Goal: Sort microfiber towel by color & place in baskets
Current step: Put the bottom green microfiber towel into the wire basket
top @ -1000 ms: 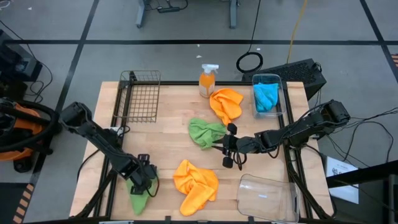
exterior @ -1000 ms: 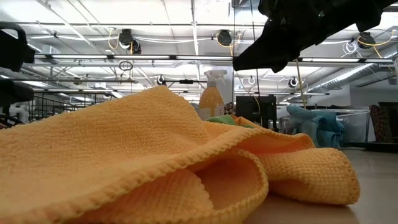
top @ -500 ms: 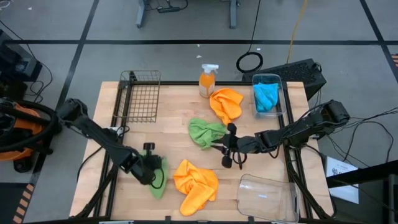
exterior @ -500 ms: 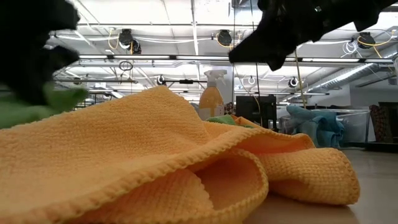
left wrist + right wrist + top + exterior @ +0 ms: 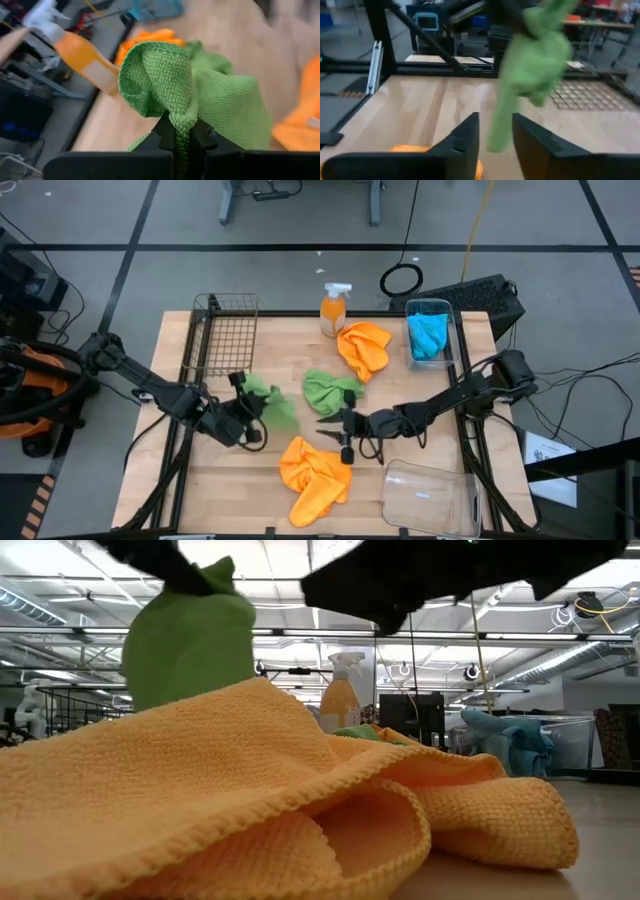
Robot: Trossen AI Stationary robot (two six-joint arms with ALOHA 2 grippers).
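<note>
Left wrist view, left pincer (image 5: pixel 182 137) clamping green towel (image 5: pixel 200 95)

I am working over a wooden table (image 5: pixel 270 365). Lying on it: an orange towel (image 5: pixel 315 475) at the near edge, a second orange towel (image 5: pixel 364 346), a green towel (image 5: pixel 330 390), the spray bottle (image 5: pixel 334 308), a wire basket (image 5: pixel 226 332) and two clear baskets (image 5: pixel 433 330) (image 5: pixel 430 495).

Bright, even light falls from ceiling strip lamps (image 5: pixel 300 635), leaving only soft shadows on the wooden table (image 5: pixel 270 355). Down low, the nearest orange cloth (image 5: pixel 250 810) looms large. The lifted green cloth (image 5: pixel 535 60) smears with motion; the spray bottle (image 5: pixel 82 57) sits unfocused.
</note>
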